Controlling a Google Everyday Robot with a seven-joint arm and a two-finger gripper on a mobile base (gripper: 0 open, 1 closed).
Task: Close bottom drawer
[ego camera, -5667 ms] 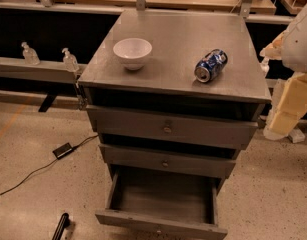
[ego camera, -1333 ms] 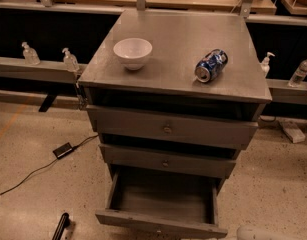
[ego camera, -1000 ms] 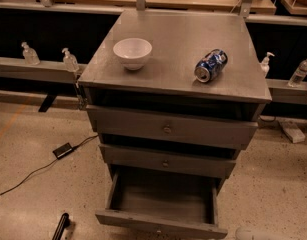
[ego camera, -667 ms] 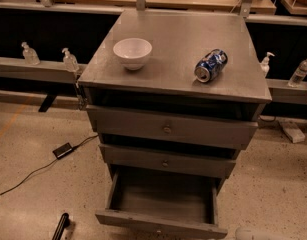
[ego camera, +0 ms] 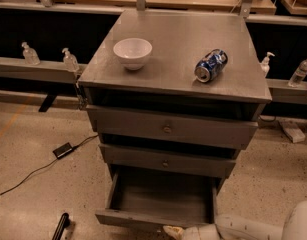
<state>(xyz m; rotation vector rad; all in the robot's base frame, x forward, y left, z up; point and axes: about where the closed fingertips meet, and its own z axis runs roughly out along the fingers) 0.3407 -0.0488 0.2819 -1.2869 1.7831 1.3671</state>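
Note:
The bottom drawer [ego camera: 154, 218] of the grey cabinet [ego camera: 178, 44] stands pulled out, and its inside looks empty. The middle drawer [ego camera: 165, 162] and the wide top drawer [ego camera: 168, 129] above it stick out only a little. My gripper [ego camera: 174, 230] is at the lower edge of the view, right in front of the bottom drawer's front panel, just right of its centre. My white arm [ego camera: 253, 229] reaches in from the lower right corner.
A white bowl [ego camera: 132, 52] and a blue can [ego camera: 210, 65] on its side lie on the cabinet top. Small bottles [ego camera: 69, 60] stand on ledges to the left and right. A black adapter [ego camera: 63, 150] with its cable and a dark post [ego camera: 60, 225] are on the floor at the left.
My arm has come further into view from the lower right, and the gripper has moved left up to the bottom drawer's front. The drawer has not moved.

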